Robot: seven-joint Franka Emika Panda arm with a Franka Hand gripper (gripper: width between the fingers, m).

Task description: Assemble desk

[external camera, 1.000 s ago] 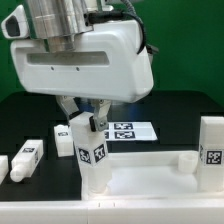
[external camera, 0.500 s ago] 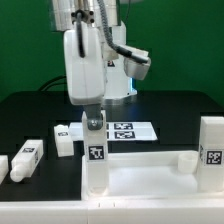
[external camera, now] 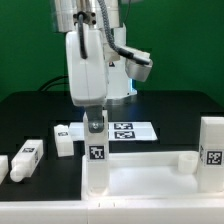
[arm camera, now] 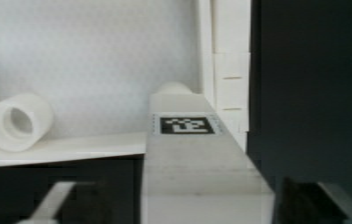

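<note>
A white square leg (external camera: pixel 96 160) with a tag stands upright on the near left corner of the rimmed white tabletop (external camera: pixel 150 175). My gripper (external camera: pixel 93 122) hangs straight over the leg's top. In the wrist view the leg (arm camera: pixel 194 160) runs up between my fingers (arm camera: pixel 52 202), and a dark gap shows on each side of it, so the gripper (arm camera: pixel 191 208) is open and not touching it. The tabletop (arm camera: pixel 102 60) lies beyond, with a round corner socket (arm camera: pixel 16 122) in it.
Two loose tagged legs (external camera: pixel 27 157) (external camera: pixel 65 138) lie on the black table at the exterior view's left. Another tagged leg (external camera: pixel 212 150) stands upright at the right. The marker board (external camera: pixel 126 131) lies behind the tabletop.
The gripper's wide hand has turned from broadside to edge-on. The fingers have parted from the leg's top. The leg has stayed upright on the corner.
</note>
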